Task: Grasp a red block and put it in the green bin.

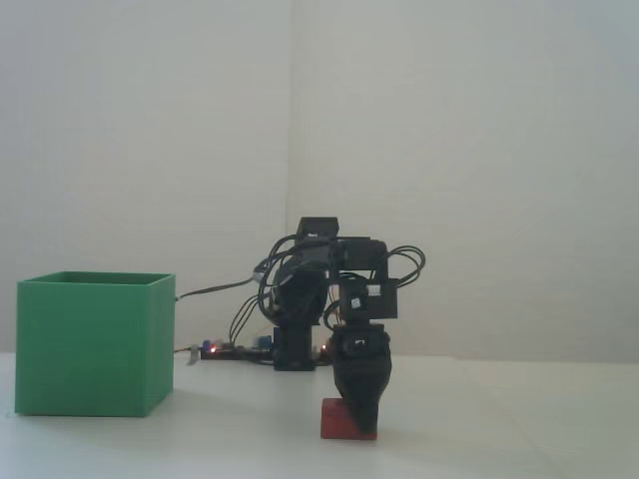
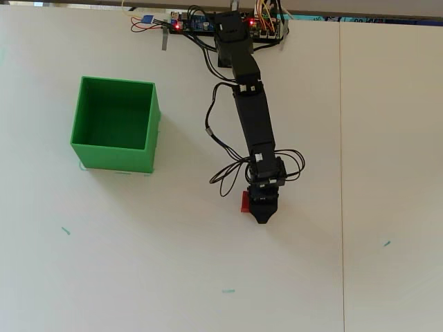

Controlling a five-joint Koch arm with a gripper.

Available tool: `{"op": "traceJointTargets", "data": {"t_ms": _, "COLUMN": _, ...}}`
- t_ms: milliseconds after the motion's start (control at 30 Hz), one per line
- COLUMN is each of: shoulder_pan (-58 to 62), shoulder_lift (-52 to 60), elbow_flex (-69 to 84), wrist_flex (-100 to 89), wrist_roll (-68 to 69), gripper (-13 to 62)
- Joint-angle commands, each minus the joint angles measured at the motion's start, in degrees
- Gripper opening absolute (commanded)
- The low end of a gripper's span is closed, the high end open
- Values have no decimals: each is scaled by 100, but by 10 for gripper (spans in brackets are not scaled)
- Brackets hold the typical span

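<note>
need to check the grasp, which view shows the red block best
The fixed view: the red block shows its front face resting on the table, with the gripper down over its right part. In the overhead view only a sliver of the block shows left of the gripper.

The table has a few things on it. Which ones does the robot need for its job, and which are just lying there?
Needed for the job:
- red block, mostly hidden under the gripper
- green bin, open on top, standing apart

Just there:
- circuit board with wires at the arm's base
- small green marks on the table
</note>
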Motion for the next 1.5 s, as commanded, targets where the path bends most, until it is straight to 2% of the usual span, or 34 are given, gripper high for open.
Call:
{"op": "traceJointTargets", "data": {"t_ms": 0, "shoulder_pan": 9, "shoulder_lift": 62, "elbow_flex": -299, "wrist_flex": -237, "wrist_roll": -79, "gripper": 341}}
{"op": "traceJointTargets", "data": {"t_ms": 133, "shoulder_pan": 70, "shoulder_lift": 62, "elbow_flex": -299, "wrist_flex": -246, "wrist_roll": 9, "gripper": 199}}
{"op": "traceJointTargets", "data": {"t_ms": 233, "shoulder_pan": 185, "shoulder_lift": 62, "elbow_flex": -325, "wrist_flex": -237, "wrist_roll": 519, "gripper": 47}}
{"op": "traceJointTargets", "data": {"t_ms": 400, "shoulder_pan": 255, "shoulder_lift": 316, "elbow_flex": -809, "wrist_flex": -141, "wrist_roll": 536, "gripper": 39}}
{"op": "traceJointTargets", "data": {"t_ms": 733, "shoulder_pan": 642, "shoulder_lift": 3032, "elbow_flex": -1090, "wrist_flex": 1134, "wrist_roll": 387, "gripper": 38}}
{"op": "traceJointTargets", "data": {"t_ms": 1000, "shoulder_pan": 2452, "shoulder_lift": 4061, "elbow_flex": -976, "wrist_flex": 1134, "wrist_roll": -237, "gripper": 38}}
{"op": "traceJointTargets", "data": {"t_ms": 1233, "shoulder_pan": 3797, "shoulder_lift": 4359, "elbow_flex": -853, "wrist_flex": 1230, "wrist_roll": -615, "gripper": 38}}
{"op": "traceJointTargets", "data": {"t_ms": 1467, "shoulder_pan": 4658, "shoulder_lift": 4518, "elbow_flex": -325, "wrist_flex": 1239, "wrist_roll": -879, "gripper": 38}}
